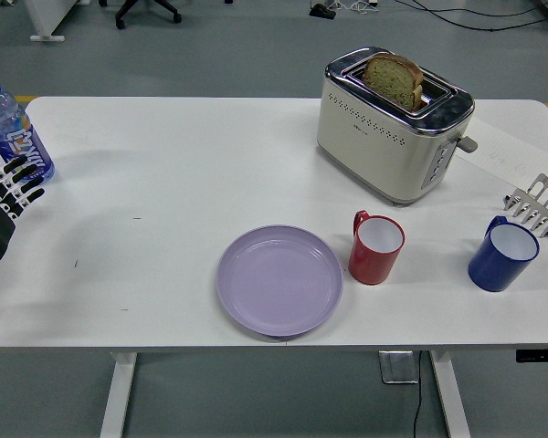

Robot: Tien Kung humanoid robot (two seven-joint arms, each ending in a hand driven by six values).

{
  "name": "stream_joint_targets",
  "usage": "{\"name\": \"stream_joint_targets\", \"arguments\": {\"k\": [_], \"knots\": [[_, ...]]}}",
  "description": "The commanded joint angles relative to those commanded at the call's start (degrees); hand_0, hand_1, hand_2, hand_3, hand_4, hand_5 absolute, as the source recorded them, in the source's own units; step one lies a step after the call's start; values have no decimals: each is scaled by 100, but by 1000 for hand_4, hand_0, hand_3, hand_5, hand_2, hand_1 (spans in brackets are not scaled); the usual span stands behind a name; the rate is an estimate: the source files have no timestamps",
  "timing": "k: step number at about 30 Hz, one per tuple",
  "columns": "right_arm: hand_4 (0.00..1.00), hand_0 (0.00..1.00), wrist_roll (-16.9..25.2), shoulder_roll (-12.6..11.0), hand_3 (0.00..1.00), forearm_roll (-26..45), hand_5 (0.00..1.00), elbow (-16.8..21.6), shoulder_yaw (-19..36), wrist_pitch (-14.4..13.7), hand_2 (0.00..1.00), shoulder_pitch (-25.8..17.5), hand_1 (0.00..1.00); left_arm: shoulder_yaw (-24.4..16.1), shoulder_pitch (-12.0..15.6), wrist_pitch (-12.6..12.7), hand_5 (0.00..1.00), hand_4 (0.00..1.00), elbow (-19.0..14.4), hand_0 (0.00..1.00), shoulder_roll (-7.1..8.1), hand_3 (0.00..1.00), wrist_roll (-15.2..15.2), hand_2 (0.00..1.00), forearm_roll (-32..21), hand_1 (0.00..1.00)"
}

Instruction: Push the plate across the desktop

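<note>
A lilac plate [279, 279] lies flat near the front edge of the white table [183, 182], a little right of the middle. My left hand [7, 193] is at the far left edge of the picture, well away from the plate, with its fingers spread and holding nothing. My right hand is out of view.
A red mug [376, 247] stands close to the plate's right side. A blue mug [502, 255] stands further right. A cream toaster [393, 124] with a slice of bread stands at the back right. A water bottle [11, 130] stands just behind my left hand. A metal rack [535, 205] sits at the right edge.
</note>
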Motion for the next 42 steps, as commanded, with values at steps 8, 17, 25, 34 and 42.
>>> {"name": "stream_joint_targets", "arguments": {"k": [8, 17, 25, 34, 42], "knots": [[134, 608, -8, -1, 627, -10, 357, 0, 6, 0, 626, -24, 544, 10, 18, 9, 998, 492, 27, 815, -2, 804, -4, 839, -1, 826], [134, 607, -14, -1, 627, -31, 358, 0, 19, -2, 627, -48, 544, 30, 30, 11, 998, 491, 36, 815, -8, 803, -2, 838, 0, 826], [133, 607, -5, 2, 627, -14, 354, 0, 9, -5, 627, -37, 545, 23, 35, 12, 998, 491, 54, 815, -9, 802, 0, 837, 3, 825], [133, 607, -6, 2, 627, -13, 355, 0, 9, -2, 627, -6, 545, -9, 20, 18, 998, 491, 58, 815, -11, 801, -13, 836, 1, 824], [132, 608, -4, 3, 627, -16, 354, 0, 13, -4, 627, 5, 545, -27, 22, 16, 998, 490, 76, 814, -11, 801, -15, 834, 1, 823]]}}
